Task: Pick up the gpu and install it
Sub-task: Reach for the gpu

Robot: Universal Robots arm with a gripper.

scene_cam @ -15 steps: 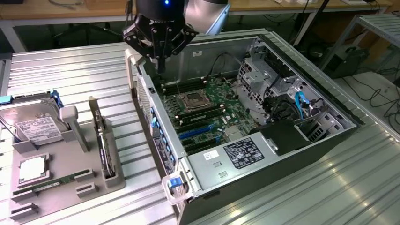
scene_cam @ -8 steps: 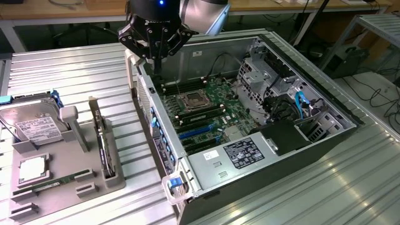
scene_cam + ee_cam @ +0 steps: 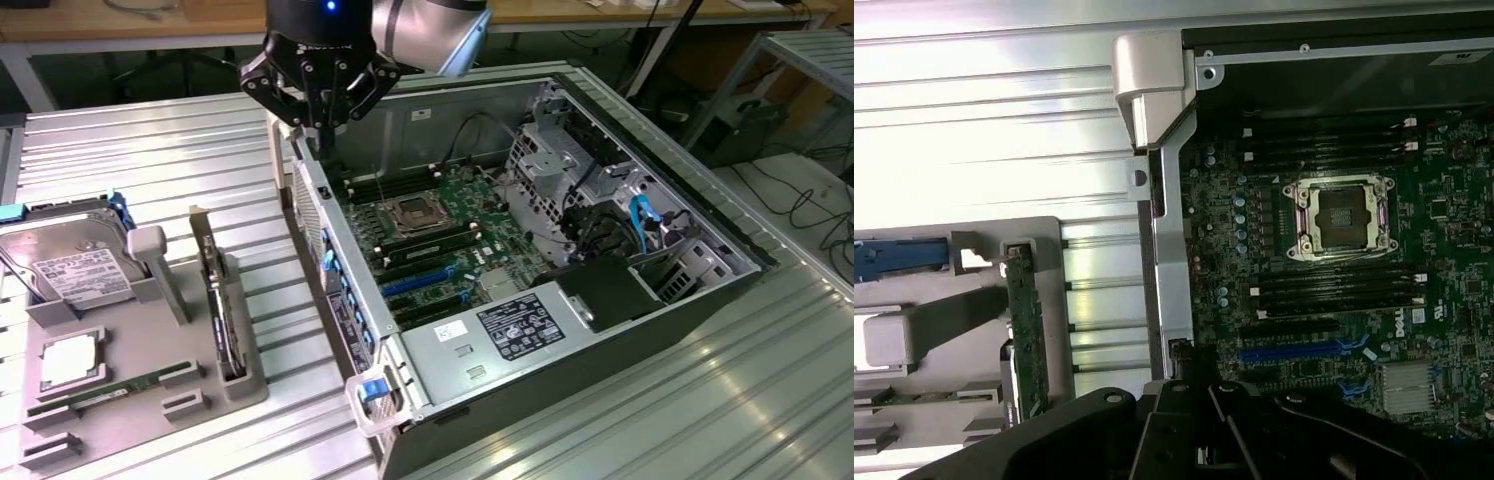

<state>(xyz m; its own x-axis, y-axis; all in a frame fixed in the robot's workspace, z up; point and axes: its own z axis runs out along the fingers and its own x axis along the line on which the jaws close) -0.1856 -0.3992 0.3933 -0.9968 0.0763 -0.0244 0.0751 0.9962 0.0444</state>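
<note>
exterior view lets you see the black gripper (image 3: 320, 122) on the silver robot arm (image 3: 434, 30). it hangs over the upper edge of the side wall of the open black computer case (image 3: 694, 300), at the end of the case farthest from the silver power supply box with the label (image 3: 501, 335). the gripper is clenched.

the gpu (image 3: 220, 305), a thin dark card with a pale metal end bracket, is well apart from the gripper, below it and toward the exterior view's left. it stands on its edge in a slot of the grey plastic holder (image 3: 167, 330), which lies on the ribbed metal table (image 3: 160, 160). you also see it in the wrist view as a narrow upright card (image 3: 1026, 330) in the same holder.

farther from the gripper than the gpu, the holder keeps the silver hard drive with the white label (image 3: 74, 270) and the narrow green memory stick (image 3: 114, 392).

just beside the gripper, inside the case, lies the green motherboard (image 3: 441, 240) with the square metal processor socket (image 3: 411, 212). the blue and black card slots (image 3: 420, 285) are on the board past the socket from the gripper, and they hold no card.
</note>
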